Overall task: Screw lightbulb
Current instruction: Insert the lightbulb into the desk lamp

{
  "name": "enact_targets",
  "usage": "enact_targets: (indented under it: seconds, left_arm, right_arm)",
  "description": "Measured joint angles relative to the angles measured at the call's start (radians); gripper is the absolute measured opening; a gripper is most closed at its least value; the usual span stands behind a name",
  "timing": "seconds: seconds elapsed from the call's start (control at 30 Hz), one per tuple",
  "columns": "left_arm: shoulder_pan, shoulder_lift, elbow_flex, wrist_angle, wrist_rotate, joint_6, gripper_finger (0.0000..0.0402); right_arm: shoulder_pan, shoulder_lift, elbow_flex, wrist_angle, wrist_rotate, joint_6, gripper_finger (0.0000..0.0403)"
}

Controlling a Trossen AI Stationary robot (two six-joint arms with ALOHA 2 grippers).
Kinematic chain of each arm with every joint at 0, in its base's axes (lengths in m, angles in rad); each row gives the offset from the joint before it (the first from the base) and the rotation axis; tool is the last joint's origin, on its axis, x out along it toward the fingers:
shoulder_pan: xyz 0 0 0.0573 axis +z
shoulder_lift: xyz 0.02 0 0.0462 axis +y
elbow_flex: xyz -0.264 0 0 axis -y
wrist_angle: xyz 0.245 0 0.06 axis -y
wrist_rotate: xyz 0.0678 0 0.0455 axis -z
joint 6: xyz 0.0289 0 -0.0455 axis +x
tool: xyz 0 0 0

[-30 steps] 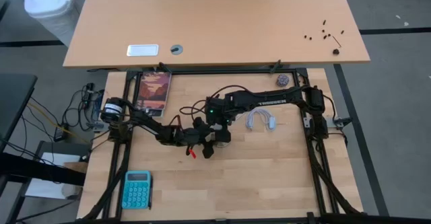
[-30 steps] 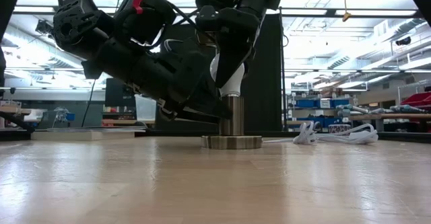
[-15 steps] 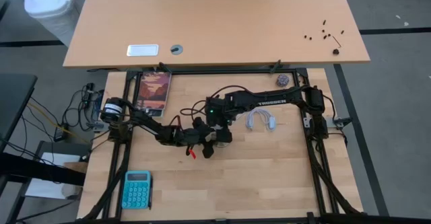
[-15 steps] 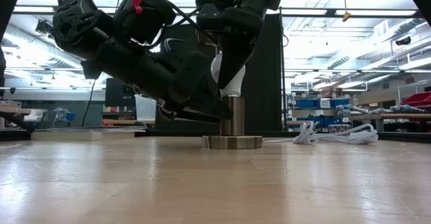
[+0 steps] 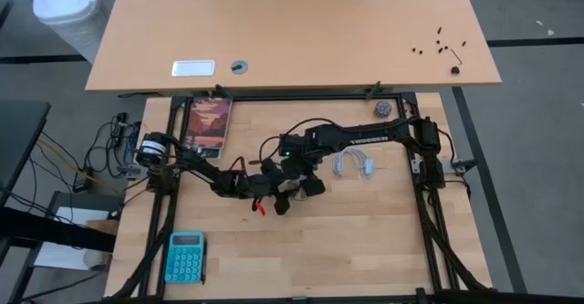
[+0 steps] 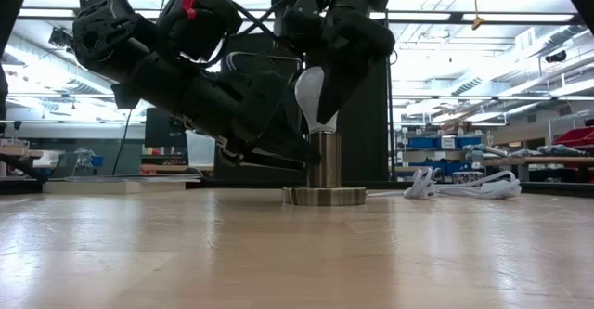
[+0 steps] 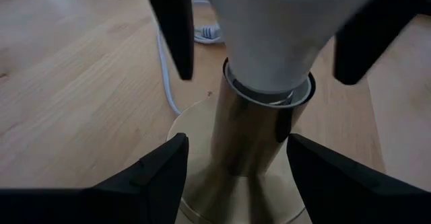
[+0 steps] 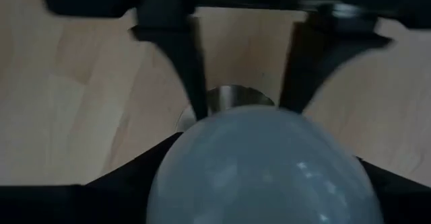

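Overhead only: teal calculator (image 5: 185,256) near the table's front left corner, picture book (image 5: 209,124) at far left, small grey ball (image 5: 382,109) at far right, white cord (image 5: 354,164) bundled right of centre; both arms meeting mid-table, bulb and socket hidden beneath them.
Table-level only: lightbulb (image 6: 313,97) upright, narrow end down in the brass socket (image 6: 324,163), which stands on a round base touching the wooden table (image 6: 297,253); cord coil (image 6: 461,186) lying to the right; workshop shelves beyond.
Left wrist only: bulb's neck (image 7: 276,42) meeting the socket rim, a thin silvery ring visible at the join; brass tube (image 7: 252,146) between two dark fingertips (image 7: 158,177).
Right wrist only: rounded white crown (image 8: 259,167) filling the foreground, socket (image 8: 229,97) seen far past it, between the other arm's fingers.
Container: socket tube, holding the bulb's screw end; depth of seating not visible.
Left gripper (image 6: 278,151): low and slanted, coming from the left; jaws part open, set either side of the socket tube at base height; actual contact not discernible.
Right gripper (image 6: 320,91): above, pointing down; jaws fairly wide, spanning the bulb's white body, dark fingers (image 6: 348,68) against the glass, closing on it.
Bulb location: mid-table, atop the socket, between the two grippers.
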Motion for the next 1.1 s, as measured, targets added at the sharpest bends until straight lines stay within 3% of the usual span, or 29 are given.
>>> enact_targets:
  seconds: [0.27,0.4,1.1]
  left_arm:
    - [0.0,0.0,0.0,0.0,-0.001,0.0,0.0255]
    - [0.0,0.0,0.0,0.003,0.003,-0.003,0.0255]
    - [0.0,0.0,0.0,0.011,0.016,-0.002,0.0255]
  right_arm:
    - [0.023,0.0,0.0,-0.002,0.006,-0.207,0.0261]
    - [0.024,0.0,0.0,-0.001,0.046,-0.23,0.0254]
    - [-0.026,-0.086,0.0,-0.032,0.02,-0.108,0.0355]
